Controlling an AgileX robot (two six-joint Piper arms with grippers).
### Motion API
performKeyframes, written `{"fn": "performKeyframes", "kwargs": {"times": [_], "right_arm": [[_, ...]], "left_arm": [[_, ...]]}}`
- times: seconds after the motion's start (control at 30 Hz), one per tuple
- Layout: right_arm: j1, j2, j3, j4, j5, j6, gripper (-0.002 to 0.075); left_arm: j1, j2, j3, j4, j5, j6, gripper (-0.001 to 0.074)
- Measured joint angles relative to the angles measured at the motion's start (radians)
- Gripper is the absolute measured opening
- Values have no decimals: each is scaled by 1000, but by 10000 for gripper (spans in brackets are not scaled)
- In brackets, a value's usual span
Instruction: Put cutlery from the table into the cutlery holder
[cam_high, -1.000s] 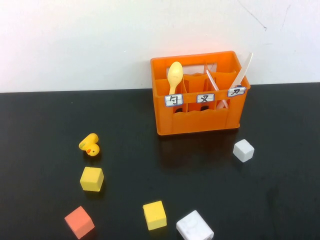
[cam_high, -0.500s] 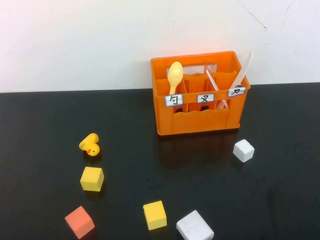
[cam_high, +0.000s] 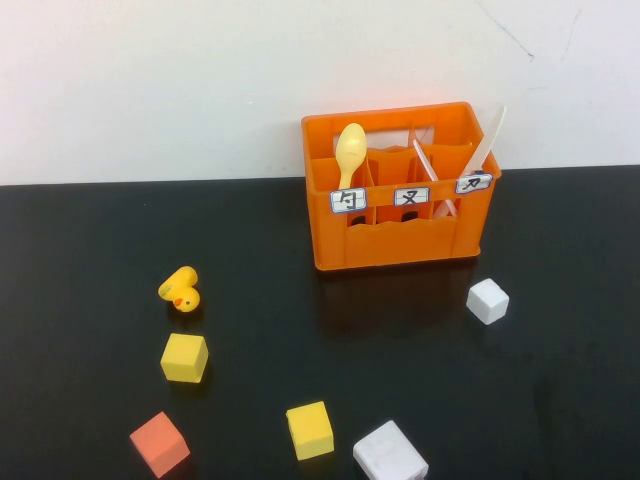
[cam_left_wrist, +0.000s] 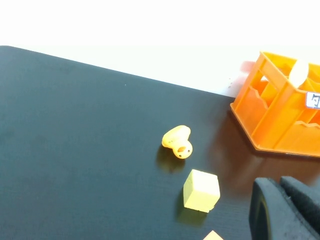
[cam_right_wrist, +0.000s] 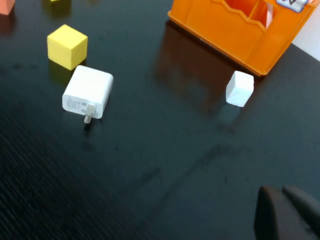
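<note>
Looks like the sorting is basically wrapped up here: the orange cutlery holder (cam_high: 400, 190) stands at the back of the black surface (cam_high: 90, 250) with a yellow spoon (cam_high: 350, 152) upright in its left labelled compartment, something pale that I'd guess is a fork (cam_high: 432, 178) leaning in the middle one, and a white knife (cam_high: 488, 140) tilted in the right one. I don't see any cutlery lying loose anywhere. What's left out is distractor stuff: a rubber duck (cam_high: 180, 290), two yellow blocks (cam_high: 184, 357), an orange-red block (cam_high: 159, 443), a small white cube (cam_high: 487, 300) and a white charger (cam_right_wrist: 88, 92). Both arms are out of the high view, which fits being pulled back and parked. The left gripper (cam_left_wrist: 285, 210) only shows as dark jaws at the edge of its wrist view, holding nothing, with the duck and one yellow block ahead of the jaws and the holder beyond off to one side; the jaws look closed together. The right gripper (cam_right_wrist: 287, 212) is the same story, jaws looking closed and empty, the white cube and holder well ahead of them. I'd guess nothing more needs grabbing.
</note>
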Motion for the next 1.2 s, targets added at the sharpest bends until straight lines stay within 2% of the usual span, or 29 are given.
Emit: {"fn": "performKeyframes", "kwargs": {"times": [0.1, 0.23, 0.37, 0.5, 0.67, 0.87, 1.2], "right_arm": [[0, 0, 0, 0, 0, 0, -2], [0, 0, 0, 0, 0, 0, -2], [0, 0, 0, 2, 0, 0, -2], [0, 0, 0, 2, 0, 0, -2], [0, -1, 0, 2, 1, 0, -2], [0, -1, 0, 8, 1, 0, -2], [0, -2, 0, 12, 1, 0, -2]], "left_arm": [[0, 0, 0, -11, 4, 0, -1], [33, 0, 0, -126, 10, 0, -1], [135, -14, 4, -193, 17, 19, -1], [245, -48, 46, -253, -15, 233, -1], [364, -54, 173, -435, -126, 416, -1], [465, -54, 322, -550, -288, 484, -1], [482, -54, 336, -587, -284, 548, -1]]}}
